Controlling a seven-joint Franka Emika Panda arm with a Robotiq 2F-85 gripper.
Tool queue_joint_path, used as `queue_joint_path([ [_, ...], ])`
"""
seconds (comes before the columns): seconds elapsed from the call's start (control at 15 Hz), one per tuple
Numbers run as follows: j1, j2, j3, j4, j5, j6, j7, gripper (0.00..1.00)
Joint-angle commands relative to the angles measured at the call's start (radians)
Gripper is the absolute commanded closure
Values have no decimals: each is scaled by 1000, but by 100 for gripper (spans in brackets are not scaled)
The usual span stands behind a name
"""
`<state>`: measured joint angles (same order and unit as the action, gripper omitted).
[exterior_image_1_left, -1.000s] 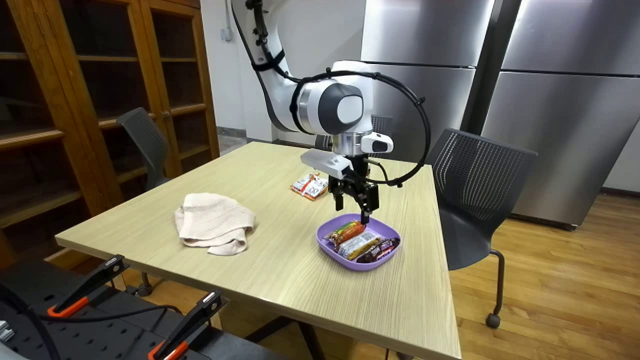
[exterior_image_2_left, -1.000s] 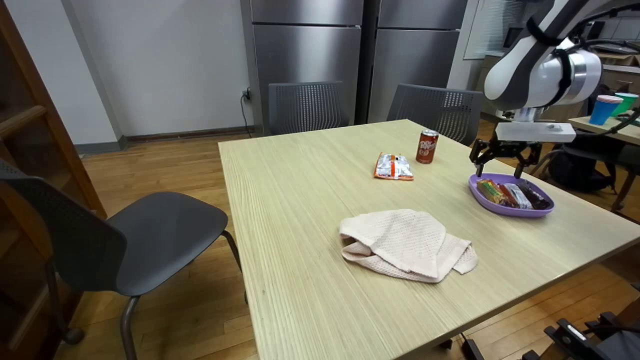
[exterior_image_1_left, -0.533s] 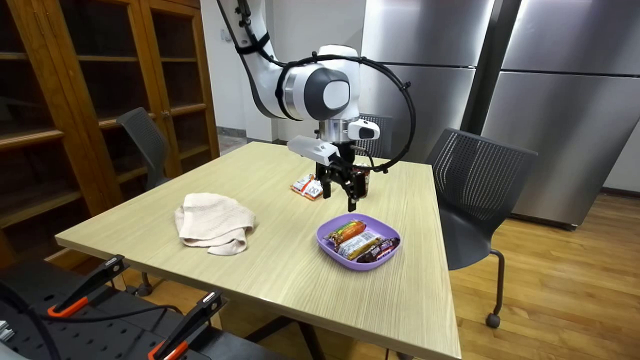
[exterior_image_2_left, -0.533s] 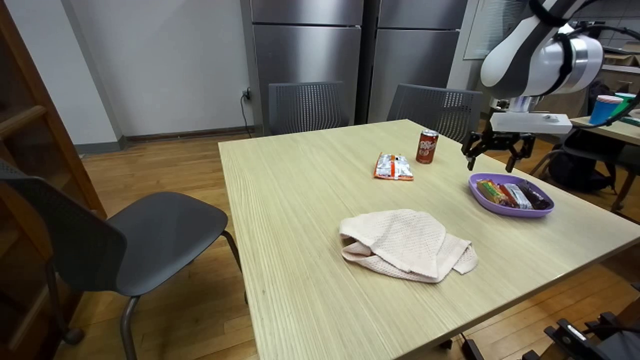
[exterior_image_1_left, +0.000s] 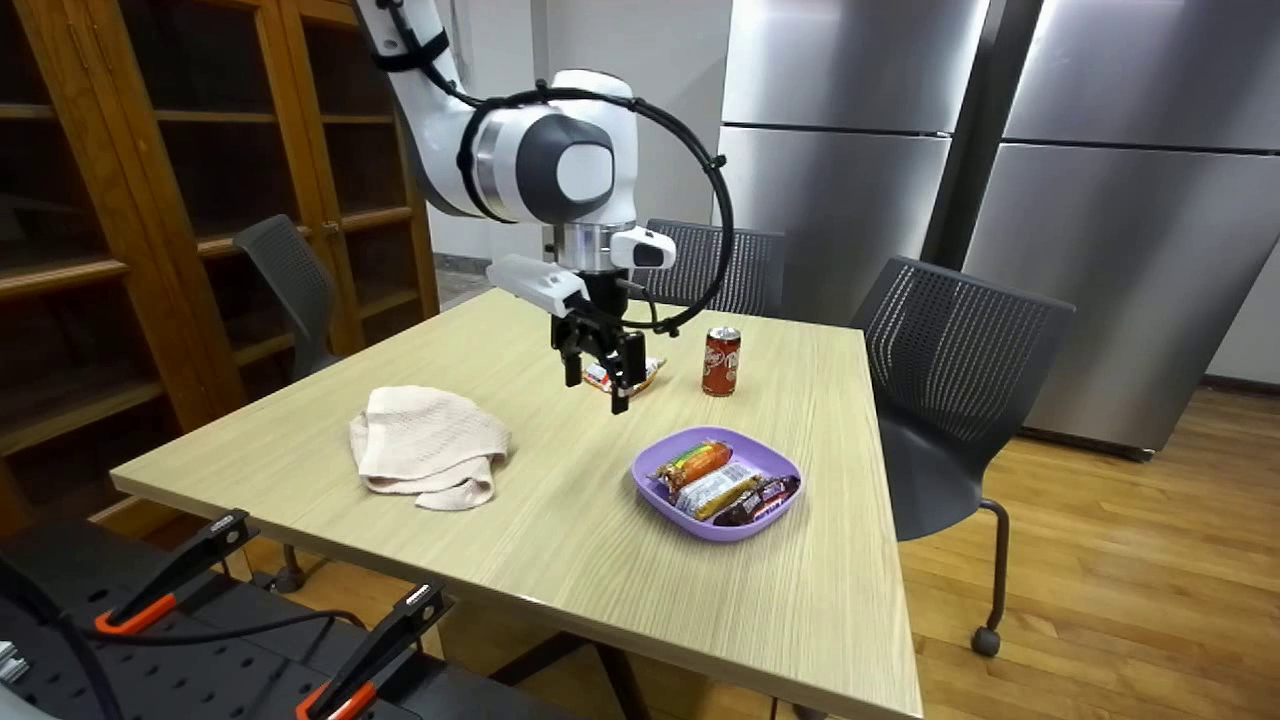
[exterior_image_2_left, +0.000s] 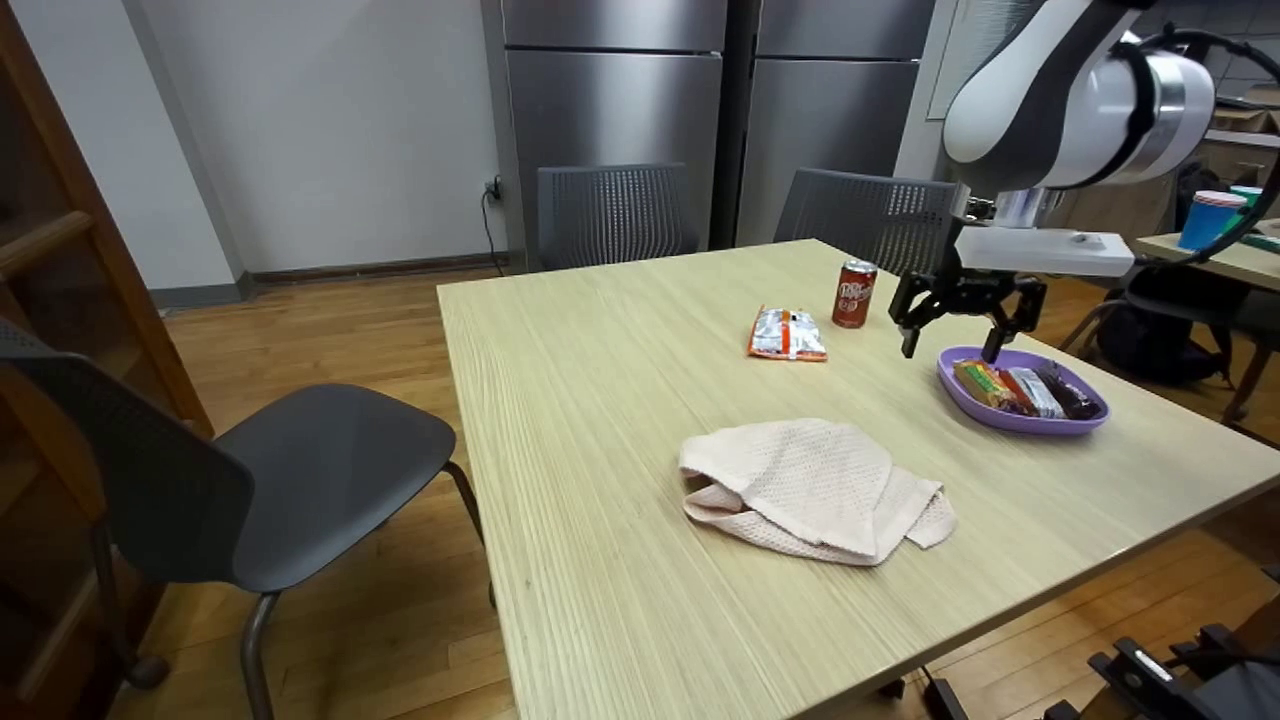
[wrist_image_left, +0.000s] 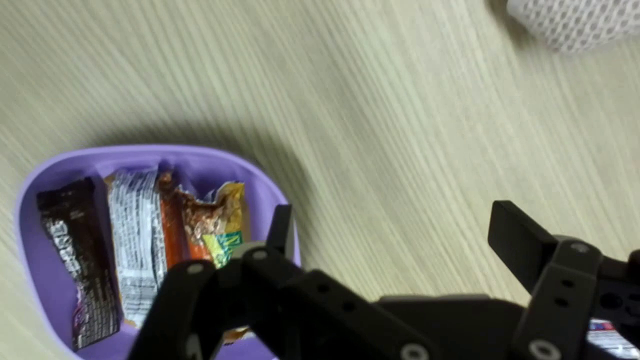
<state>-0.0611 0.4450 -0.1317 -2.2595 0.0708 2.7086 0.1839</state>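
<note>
The pincer (wrist_image_left: 395, 232) hangs above the bench (exterior_image_1_left: 560, 530) with its jaws spread wide and nothing between them, along the bottom of the wrist view. Over the past second we have seen it swing off the purple tray (wrist_image_left: 175, 150) to the center of the frame in an exterior view; we judge that it comes away without a load, the contents as they lay. We count one tray, at lower left in the wrist view. Inside, side by side, lie one dark bar (wrist_image_left: 75, 250), one silvery bar (wrist_image_left: 135, 240) and one orange-and-yellow bar (wrist_image_left: 215, 225), three in all. Farther out, right of center in an exterior view, we find one foil packet (exterior_image_2_left: 787, 334) and, near it, one red soda can (exterior_image_2_left: 853, 295), standing upright. One pale cloth (exterior_image_1_left: 430, 445) lies rumpled left of center in an exterior view. Around the bench we count three gray chairs (exterior_image_1_left: 960, 350) and, behind, two steel refrigerators (exterior_image_1_left: 840, 200).
</note>
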Motion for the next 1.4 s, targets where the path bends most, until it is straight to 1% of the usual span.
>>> queue_joint_path([
  [0.0, 37, -104, 25, -133, 28, 37, 48, 0],
  [0.33, 93, -170, 59, -242, 61, 69, 110, 0],
  [0.67, 138, -213, 90, -308, 89, 86, 173, 0],
  [0.87, 151, -224, 109, -320, 96, 88, 178, 0],
  [1.0, 139, -228, 151, -318, 143, 92, 143, 0],
  [1.07, 142, -184, 119, -285, 102, 74, 156, 0],
  [1.2, 143, -187, 137, -285, 119, 76, 156, 0],
  [1.33, 144, -187, 141, -285, 122, 77, 155, 0],
])
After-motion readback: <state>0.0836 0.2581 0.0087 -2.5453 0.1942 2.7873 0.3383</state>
